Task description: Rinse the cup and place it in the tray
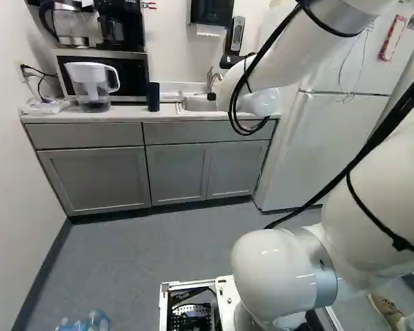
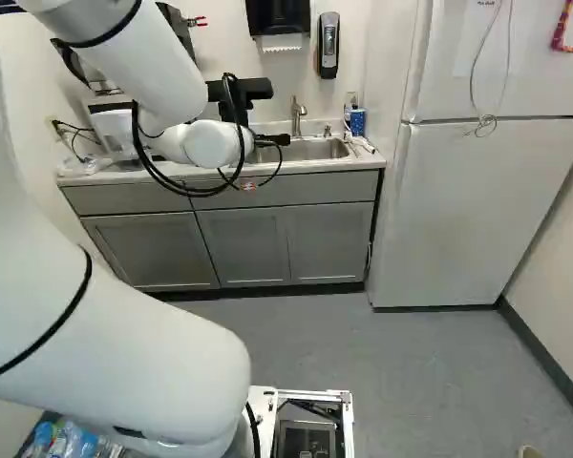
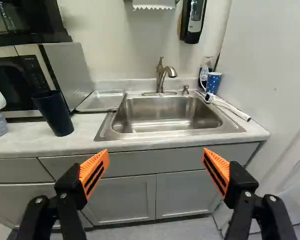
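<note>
One black two-fingered gripper (image 2: 273, 140) is holding its orange pads wide apart. A dark-blue cylindrical cup (image 3: 54, 112) is standing near the pale worktop's (image 3: 32, 141) front edge, beside a rectangular silver tray (image 3: 101, 100); a white-dotted blue cup (image 3: 213, 83) is standing near the rear right corner.

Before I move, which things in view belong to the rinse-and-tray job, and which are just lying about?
Job:
- dark cup, probably the one meant
- tray
- sink
- faucet
- open gripper

Lying about:
- patterned cup
- pitcher
- microwave
</note>
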Tool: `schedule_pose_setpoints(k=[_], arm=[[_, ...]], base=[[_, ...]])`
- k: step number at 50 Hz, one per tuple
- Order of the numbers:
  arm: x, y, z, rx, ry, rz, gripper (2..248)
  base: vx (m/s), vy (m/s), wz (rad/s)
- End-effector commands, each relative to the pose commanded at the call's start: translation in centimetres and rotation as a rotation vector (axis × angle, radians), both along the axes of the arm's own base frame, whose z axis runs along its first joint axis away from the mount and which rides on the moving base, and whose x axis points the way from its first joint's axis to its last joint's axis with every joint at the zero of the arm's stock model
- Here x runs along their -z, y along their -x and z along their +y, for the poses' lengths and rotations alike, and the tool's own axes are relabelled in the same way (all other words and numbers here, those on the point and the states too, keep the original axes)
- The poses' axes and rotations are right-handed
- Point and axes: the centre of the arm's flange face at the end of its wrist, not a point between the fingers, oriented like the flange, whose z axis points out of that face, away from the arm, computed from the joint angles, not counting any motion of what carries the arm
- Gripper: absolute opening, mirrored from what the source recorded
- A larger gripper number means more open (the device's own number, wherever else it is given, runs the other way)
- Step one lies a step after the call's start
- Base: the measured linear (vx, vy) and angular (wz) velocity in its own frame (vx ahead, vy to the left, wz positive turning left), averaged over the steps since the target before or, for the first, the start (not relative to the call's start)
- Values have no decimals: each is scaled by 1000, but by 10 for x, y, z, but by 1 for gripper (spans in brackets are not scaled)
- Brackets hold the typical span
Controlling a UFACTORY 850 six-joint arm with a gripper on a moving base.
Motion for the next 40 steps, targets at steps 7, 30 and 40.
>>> schedule_pose_setpoints(k=[7,30,40], arm=[[-6,-3,0,0,0,6,247],[-25,-11,0,0,0,26,247],[-34,-14,0,0,0,32,247]], base=[[0,0,0],[0,0,0],[0,0,0]])
